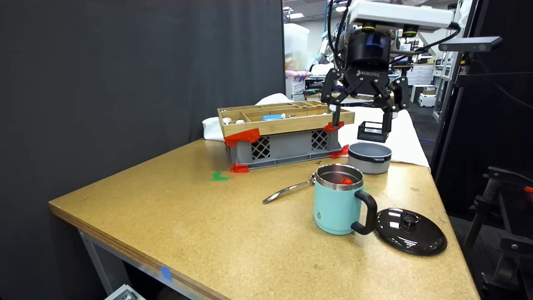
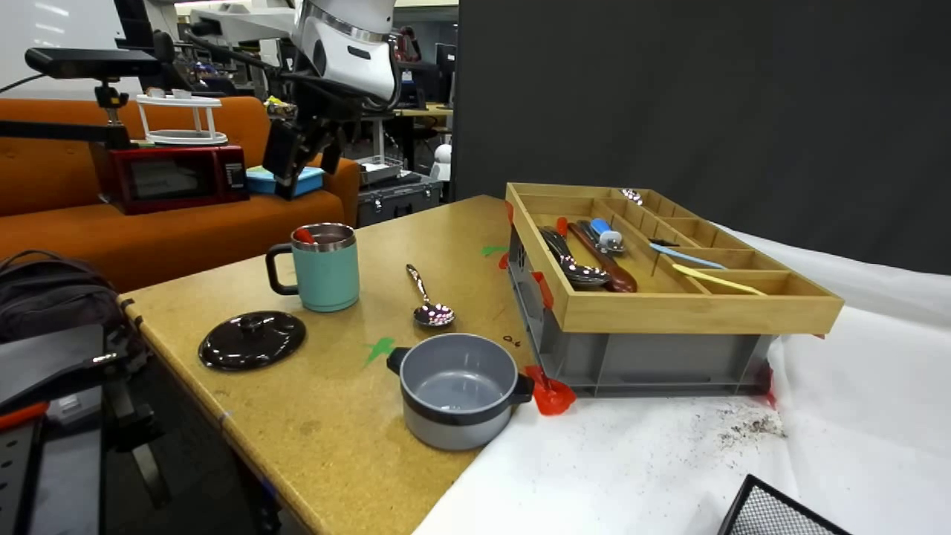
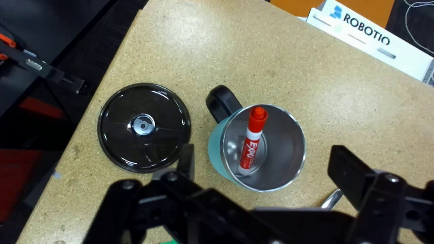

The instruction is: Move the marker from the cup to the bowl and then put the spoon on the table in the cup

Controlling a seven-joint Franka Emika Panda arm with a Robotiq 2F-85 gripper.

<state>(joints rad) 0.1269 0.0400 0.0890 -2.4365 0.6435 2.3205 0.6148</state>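
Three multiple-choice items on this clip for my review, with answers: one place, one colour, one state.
1. Where is the marker relative to the mug?
A) beside it
B) inside it
C) beneath it

2. What colour is the mug's handle?
A) red
B) white
C) black

3. How does the gripper stand?
A) open, holding nothing
B) shut, holding nothing
C) shut on the marker

1 B: the wrist view shows the marker in the mug.
2 C: the handle is black in every view.
3 A: its jaws stand wide apart, gripping nothing.

2 exterior views share table (image 1: 187, 225), from opposite ends; wrist view, nearer, faces down into cup (image 3: 283, 150).
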